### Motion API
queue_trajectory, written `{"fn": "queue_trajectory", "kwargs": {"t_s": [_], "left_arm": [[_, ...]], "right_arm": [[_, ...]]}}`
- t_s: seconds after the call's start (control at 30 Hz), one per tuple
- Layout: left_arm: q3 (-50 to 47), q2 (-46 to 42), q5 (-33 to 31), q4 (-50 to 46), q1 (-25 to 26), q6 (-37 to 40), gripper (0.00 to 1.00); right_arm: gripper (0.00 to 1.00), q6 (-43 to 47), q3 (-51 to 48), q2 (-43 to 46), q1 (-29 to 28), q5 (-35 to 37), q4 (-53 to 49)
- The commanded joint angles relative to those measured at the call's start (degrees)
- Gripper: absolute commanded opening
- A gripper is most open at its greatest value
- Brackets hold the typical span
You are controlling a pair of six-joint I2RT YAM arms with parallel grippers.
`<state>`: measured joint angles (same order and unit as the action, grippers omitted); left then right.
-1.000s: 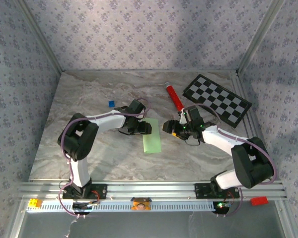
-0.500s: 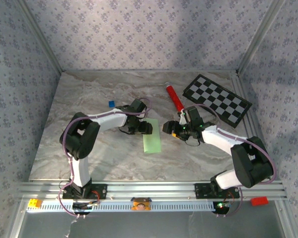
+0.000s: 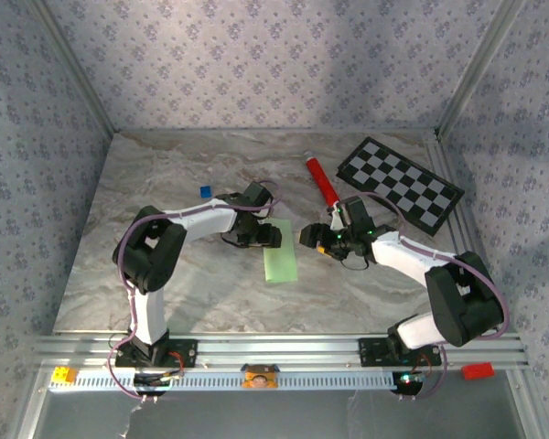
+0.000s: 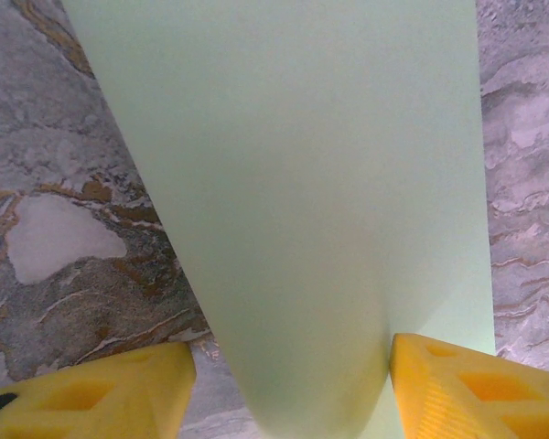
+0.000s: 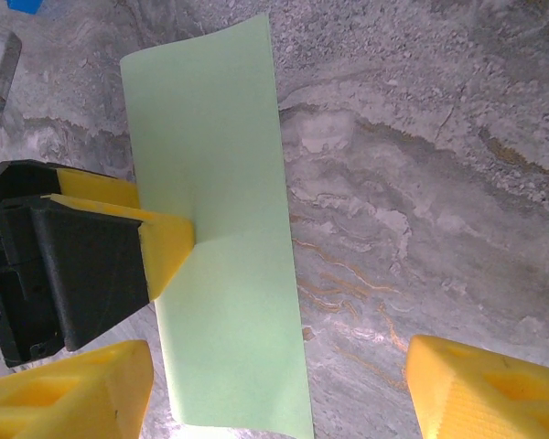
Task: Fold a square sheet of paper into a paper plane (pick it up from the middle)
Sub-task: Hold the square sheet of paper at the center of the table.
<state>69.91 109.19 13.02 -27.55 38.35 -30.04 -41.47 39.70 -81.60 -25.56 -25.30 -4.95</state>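
I read the left gripper point(image 4: 291, 358) as spread, its 2 fingers straddling the curled end of the square sheet of paper point(image 4: 293, 183), 1 finger touching it. The right gripper point(image 5: 279, 366) is spread wide; the sheet lies on the table point(image 5: 421, 183) beyond its fingers

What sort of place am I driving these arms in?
Probably a lab test cell, not a home: a marble-look tabletop boxed in by wallpapered panels on aluminium framing, with a calibration-style checkerboard lying at the back right.
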Motion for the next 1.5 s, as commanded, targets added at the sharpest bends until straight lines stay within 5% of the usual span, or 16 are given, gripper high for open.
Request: {"fn": "queue_trajectory", "kwargs": {"t_s": [0.0, 0.67, 1.1, 1.47], "left_arm": [[-0.92, 4.11, -4.82, -3.39, -0.20, 0.07, 0.61], [-1.09, 5.23, -6.16, -4.13, -0.07, 1.65, 0.60], [-1.53, 5.02, -6.80, -4.08, 0.05, 1.29, 0.61], [-1.27, 5.33, -7.08, -4.09, 0.24, 1.27, 0.61]], "right_arm": [[0.74, 1.19, 1.66, -0.50, -0.45, 0.51, -1.55], [0.72, 1.33, 1.94, -1.58, -0.90, -0.10, -0.81], [0.57, 0.42, 2.67, -4.06, -1.15, -0.25, -0.10], [0.00, 0.17, 8.74, -13.14, -3.61, -4.88, 2.31]]}}
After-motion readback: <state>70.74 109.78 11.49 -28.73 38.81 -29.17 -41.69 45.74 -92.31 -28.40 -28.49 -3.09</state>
